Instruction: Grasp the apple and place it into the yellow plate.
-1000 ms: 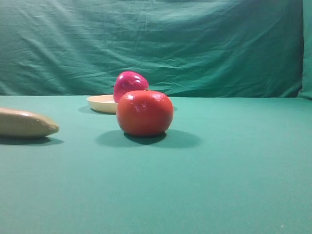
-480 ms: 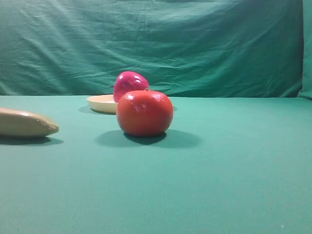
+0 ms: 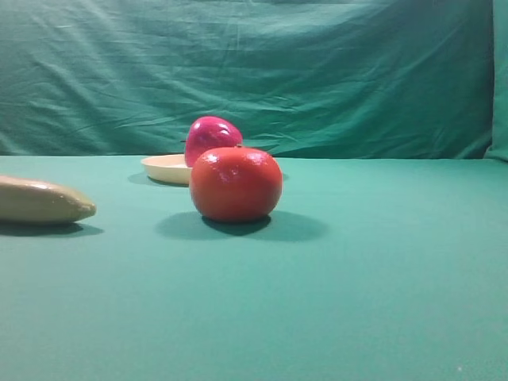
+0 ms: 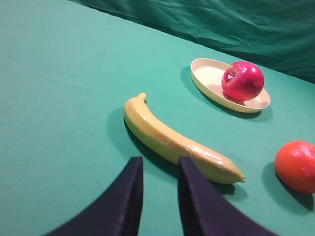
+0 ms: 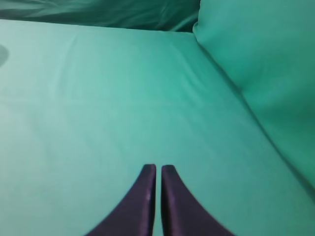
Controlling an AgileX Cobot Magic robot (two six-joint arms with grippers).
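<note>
One glossy magenta-red apple [image 4: 242, 80] is sitting in the shallow pale-yellow plate [image 4: 206, 77]. Left wrist view alone is showing the stem dimple. Left gripper [image 4: 160, 178] is gaping slightly, empty; right gripper [image 5: 158, 173] is closed, empty.

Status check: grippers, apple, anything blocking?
Left gripper slightly open, empty. Right gripper shut, empty. Apple sits in the yellow plate. Nothing in the way.

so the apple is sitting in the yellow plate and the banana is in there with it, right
Not quite. The apple does sit in the yellow plate, but the banana lies on the green cloth outside the plate, apart from it. The left wrist view shows this.
</note>
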